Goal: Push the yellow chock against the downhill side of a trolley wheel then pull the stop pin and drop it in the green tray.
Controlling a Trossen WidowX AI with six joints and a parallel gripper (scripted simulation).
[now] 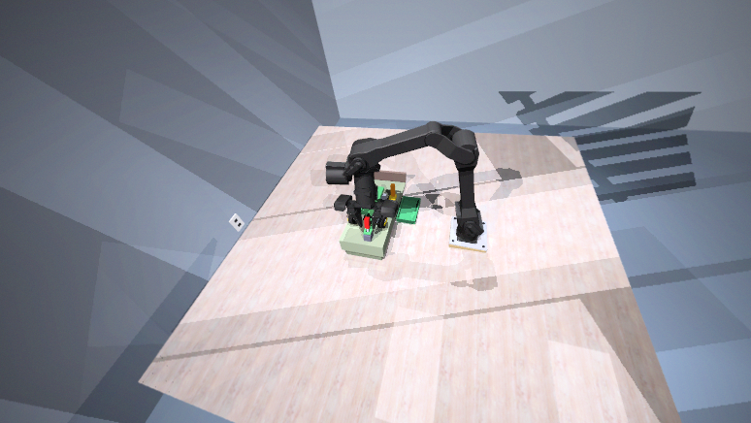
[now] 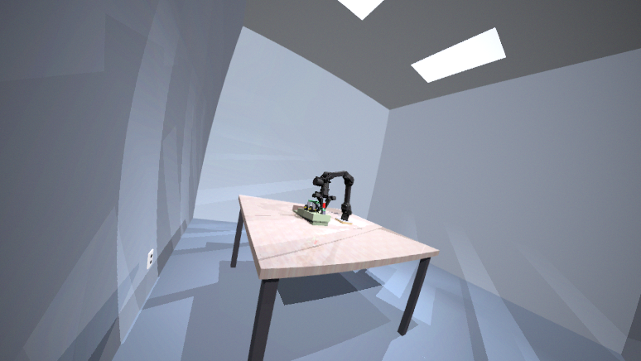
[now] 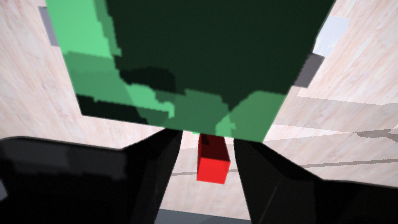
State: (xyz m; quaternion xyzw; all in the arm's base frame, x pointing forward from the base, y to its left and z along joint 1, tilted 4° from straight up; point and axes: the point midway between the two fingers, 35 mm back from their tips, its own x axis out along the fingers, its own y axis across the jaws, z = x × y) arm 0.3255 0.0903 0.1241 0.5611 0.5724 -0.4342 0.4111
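Note:
The stop pin's red head (image 1: 367, 223) (image 2: 324, 205) (image 3: 213, 171) stands upright at the ramp's uphill end, beside the trolley. My gripper (image 1: 367, 227) (image 3: 209, 131) is partly open and points down. Its fingers are on either side of the red head, with a gap showing on each side in the wrist view. The green-topped trolley (image 3: 200, 45) (image 2: 312, 201) stands on the ramp (image 1: 362, 246) (image 2: 315, 218), largely hidden by the arm in the top view. The chock's orange handle (image 1: 392, 190) stands upright on the downhill part; its contact with a wheel is hidden. The green tray (image 1: 408, 210) lies beside the ramp.
A brownish end board (image 1: 390, 176) stands at the ramp's downhill end. The arm's base plate (image 1: 480, 243) is on the table (image 1: 314, 314) (image 2: 322, 255), to the right of the ramp and tray. The trolley's body is close to the fingers.

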